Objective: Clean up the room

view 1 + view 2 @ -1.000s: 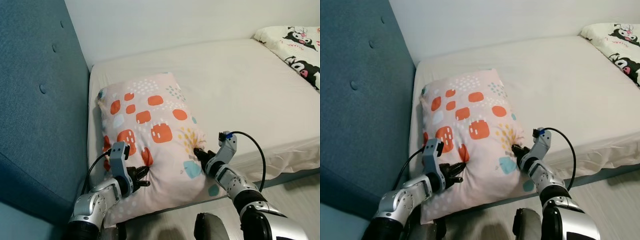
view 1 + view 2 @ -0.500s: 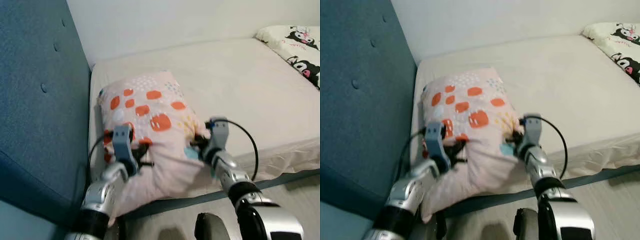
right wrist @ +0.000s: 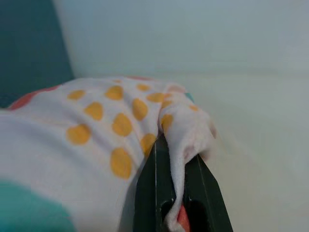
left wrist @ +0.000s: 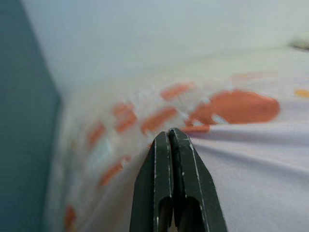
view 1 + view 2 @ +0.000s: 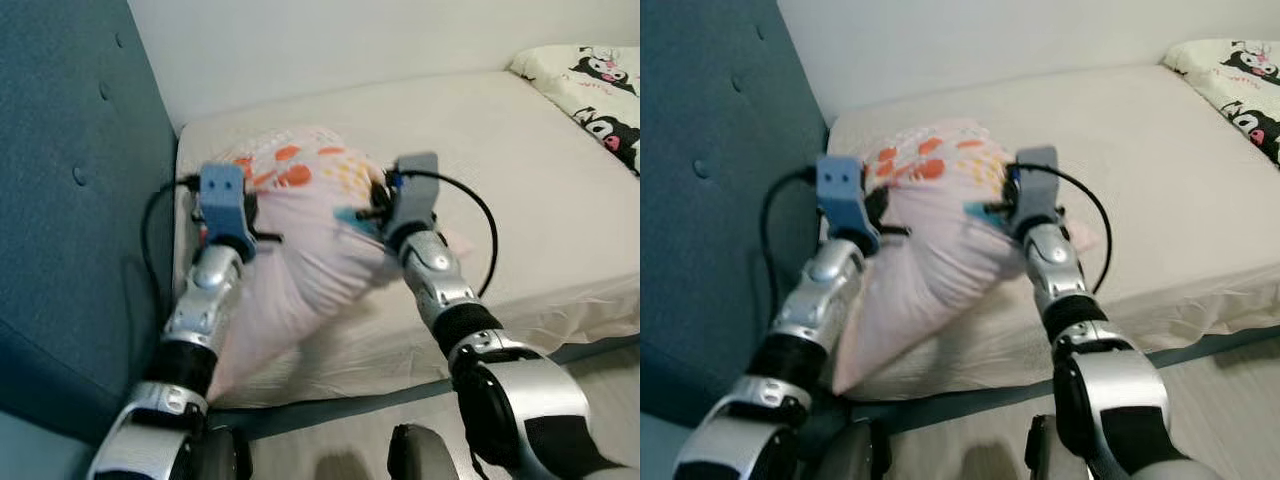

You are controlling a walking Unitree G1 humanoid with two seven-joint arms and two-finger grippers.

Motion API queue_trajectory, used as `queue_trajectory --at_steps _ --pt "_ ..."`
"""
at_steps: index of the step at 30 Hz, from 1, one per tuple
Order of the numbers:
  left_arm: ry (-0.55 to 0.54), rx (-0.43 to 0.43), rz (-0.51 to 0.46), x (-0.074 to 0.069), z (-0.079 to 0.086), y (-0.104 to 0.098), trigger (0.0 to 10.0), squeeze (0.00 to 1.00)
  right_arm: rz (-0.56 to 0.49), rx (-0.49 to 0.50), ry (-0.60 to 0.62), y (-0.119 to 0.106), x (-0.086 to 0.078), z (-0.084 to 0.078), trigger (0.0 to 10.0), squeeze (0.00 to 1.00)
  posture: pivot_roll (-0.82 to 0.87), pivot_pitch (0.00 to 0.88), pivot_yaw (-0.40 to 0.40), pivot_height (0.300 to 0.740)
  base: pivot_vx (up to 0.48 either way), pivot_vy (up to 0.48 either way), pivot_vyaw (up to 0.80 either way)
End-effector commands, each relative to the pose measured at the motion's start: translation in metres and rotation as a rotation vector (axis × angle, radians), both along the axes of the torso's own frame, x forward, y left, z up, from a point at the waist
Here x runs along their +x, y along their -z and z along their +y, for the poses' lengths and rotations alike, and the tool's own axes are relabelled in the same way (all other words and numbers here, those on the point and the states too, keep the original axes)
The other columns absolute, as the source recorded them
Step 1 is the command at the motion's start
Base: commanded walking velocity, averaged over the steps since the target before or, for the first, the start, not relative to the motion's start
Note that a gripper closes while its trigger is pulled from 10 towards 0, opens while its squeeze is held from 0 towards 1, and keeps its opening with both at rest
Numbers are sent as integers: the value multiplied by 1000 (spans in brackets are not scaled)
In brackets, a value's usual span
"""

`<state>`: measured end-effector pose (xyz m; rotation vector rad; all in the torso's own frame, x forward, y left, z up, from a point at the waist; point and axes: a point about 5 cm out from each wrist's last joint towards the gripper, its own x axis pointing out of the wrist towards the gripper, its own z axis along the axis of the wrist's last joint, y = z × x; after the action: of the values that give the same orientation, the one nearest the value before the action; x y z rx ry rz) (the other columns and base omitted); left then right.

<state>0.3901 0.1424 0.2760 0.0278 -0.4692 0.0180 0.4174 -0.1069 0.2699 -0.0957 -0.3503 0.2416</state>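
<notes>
A pink pillow with orange, yellow and teal patches lies at the head end of the bed, its middle lifted by my grippers. My left gripper pinches the pillow's left side, fingers pressed together on the fabric. At the pillow's right corner my right gripper is shut, with a fold of the yellow-dotted cloth caught between its black fingers. The pillow's lower part hangs down toward the mattress edge.
A blue padded headboard rises at the left, close to my left arm. A white wall runs behind the bed. A cartoon-print pillow lies at the far right. Pale floor shows below the mattress edge.
Both arms have risen and pushed forward, lifting the pillow by its sides, its near part hanging down; the patterned top still shows.
</notes>
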Motion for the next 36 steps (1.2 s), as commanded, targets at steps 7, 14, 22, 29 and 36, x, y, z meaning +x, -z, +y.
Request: queue_trajectory --at_steps 7,14,22,29,36 --pt "-72 60 -70 -8 15 4 0 0 27 -63 -83 26 -7 22 0 0 142 309 3 586 0 0 0" --pt "35 131 82 -34 -13 85 0 0 277 -79 34 111 -22 -11 0 0 150 324 8 586 0 0 0" --pt "68 160 165 -39 -33 114 0 0 368 -55 144 129 -26 -42 0 0 141 325 11 586 0 0 0" --pt "111 107 183 -39 -48 112 1059 0 395 41 286 130 -27 -76 0 0 146 323 11 586 0 0 0" --pt "101 133 177 -34 -46 110 0 0 378 82 348 115 -23 -94 0 0 141 324 18 586 0 0 0"
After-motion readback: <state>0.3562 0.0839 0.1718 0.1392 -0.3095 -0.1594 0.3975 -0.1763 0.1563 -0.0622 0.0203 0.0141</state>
